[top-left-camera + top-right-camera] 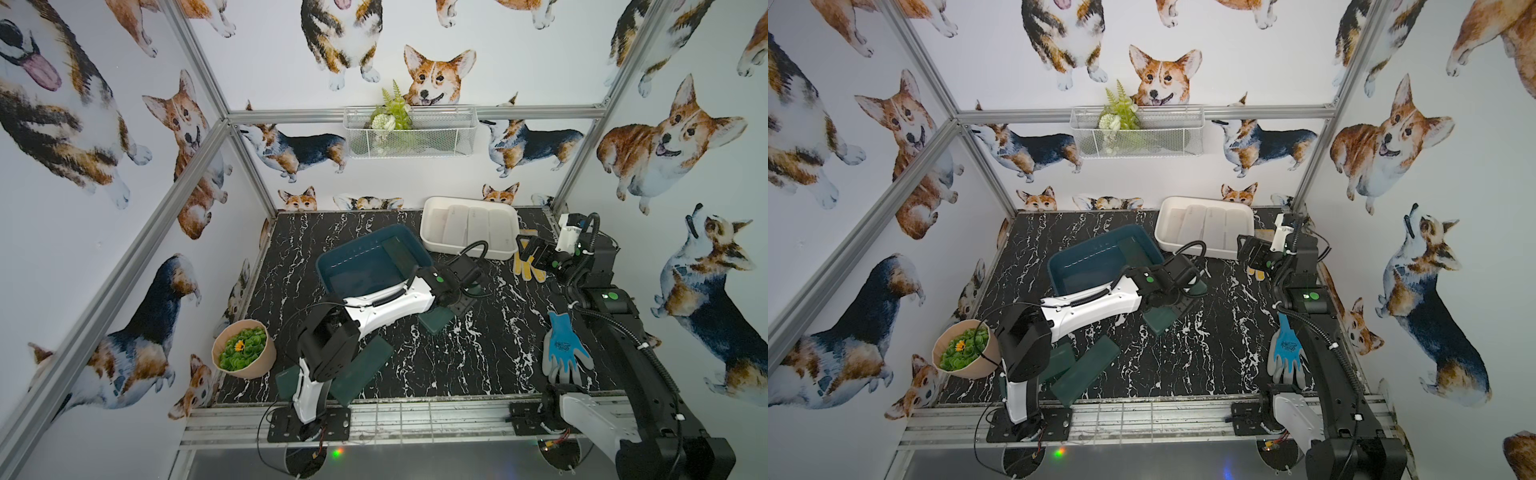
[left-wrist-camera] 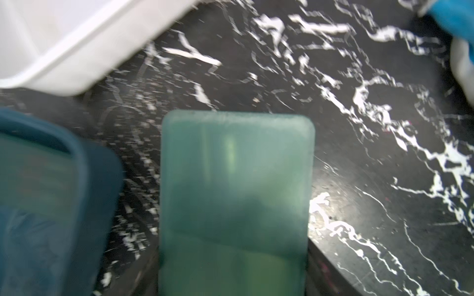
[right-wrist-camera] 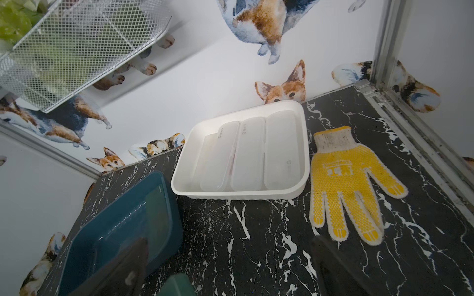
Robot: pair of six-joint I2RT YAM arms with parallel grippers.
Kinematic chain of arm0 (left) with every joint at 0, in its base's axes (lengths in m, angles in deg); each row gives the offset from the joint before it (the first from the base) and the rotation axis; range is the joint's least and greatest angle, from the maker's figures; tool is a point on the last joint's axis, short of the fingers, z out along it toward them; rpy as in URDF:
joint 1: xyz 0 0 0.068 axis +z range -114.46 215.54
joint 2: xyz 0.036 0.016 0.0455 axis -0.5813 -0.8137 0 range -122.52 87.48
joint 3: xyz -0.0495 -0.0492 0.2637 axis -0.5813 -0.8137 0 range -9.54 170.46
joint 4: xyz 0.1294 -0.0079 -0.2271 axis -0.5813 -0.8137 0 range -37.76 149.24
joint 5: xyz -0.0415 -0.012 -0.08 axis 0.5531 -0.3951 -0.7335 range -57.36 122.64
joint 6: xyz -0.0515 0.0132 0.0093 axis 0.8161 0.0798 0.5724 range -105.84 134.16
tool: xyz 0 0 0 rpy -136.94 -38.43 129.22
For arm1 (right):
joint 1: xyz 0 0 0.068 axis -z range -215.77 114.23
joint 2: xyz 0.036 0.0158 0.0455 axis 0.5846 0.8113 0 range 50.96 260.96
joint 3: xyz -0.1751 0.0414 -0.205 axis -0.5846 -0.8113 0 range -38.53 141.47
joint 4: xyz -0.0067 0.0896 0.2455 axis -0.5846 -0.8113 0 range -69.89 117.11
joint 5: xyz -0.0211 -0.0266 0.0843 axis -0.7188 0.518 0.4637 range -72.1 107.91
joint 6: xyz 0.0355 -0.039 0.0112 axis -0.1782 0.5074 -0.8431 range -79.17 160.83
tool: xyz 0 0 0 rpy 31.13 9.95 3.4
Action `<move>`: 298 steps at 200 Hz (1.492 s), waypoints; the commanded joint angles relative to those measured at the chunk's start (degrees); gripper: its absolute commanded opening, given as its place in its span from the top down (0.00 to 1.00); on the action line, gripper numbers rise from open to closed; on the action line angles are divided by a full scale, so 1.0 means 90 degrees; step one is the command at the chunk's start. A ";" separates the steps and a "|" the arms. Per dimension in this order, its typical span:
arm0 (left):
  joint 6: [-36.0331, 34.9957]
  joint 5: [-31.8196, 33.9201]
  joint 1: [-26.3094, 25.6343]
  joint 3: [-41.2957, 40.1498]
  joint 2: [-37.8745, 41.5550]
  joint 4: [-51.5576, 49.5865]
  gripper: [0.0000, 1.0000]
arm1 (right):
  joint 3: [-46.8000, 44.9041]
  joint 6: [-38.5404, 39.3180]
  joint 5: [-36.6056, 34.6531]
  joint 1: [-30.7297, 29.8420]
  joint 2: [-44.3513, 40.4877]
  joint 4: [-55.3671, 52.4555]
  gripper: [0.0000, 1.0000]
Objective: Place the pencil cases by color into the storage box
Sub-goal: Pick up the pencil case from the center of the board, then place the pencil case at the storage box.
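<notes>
My left gripper (image 1: 454, 304) is shut on a dark green pencil case (image 2: 236, 184), held by one end just off the front right corner of the dark blue storage box (image 1: 332, 266). Another green case (image 1: 405, 251) lies inside that box. Two more green cases (image 1: 365, 365) (image 1: 286, 379) lie by the left arm's base. The white storage box (image 3: 238, 196) holds several frosted white cases (image 3: 247, 153). My right gripper (image 3: 232, 274) hangs open and empty over the table in front of the white box.
A yellow glove (image 3: 346, 179) lies right of the white box. A blue-grey glove (image 1: 565, 351) lies front right near the right arm. A potted plant (image 1: 243, 349) stands front left. A wire basket (image 1: 409, 131) hangs on the back wall.
</notes>
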 commanded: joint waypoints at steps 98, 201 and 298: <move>0.0484 -0.0470 0.3307 -0.0237 0.1091 -0.0043 0.32 | -0.0399 0.2381 -0.0752 -0.4022 0.1540 0.2583 0.00; 0.2107 -0.0157 0.3816 -0.0295 0.0305 0.0547 0.33 | -0.1098 0.2722 -0.0343 -0.4375 0.2051 0.4340 0.00; 0.2790 0.0207 0.3825 -0.0496 0.0312 0.0786 0.33 | -0.1266 0.2946 0.0048 -0.4375 0.2079 0.4488 0.00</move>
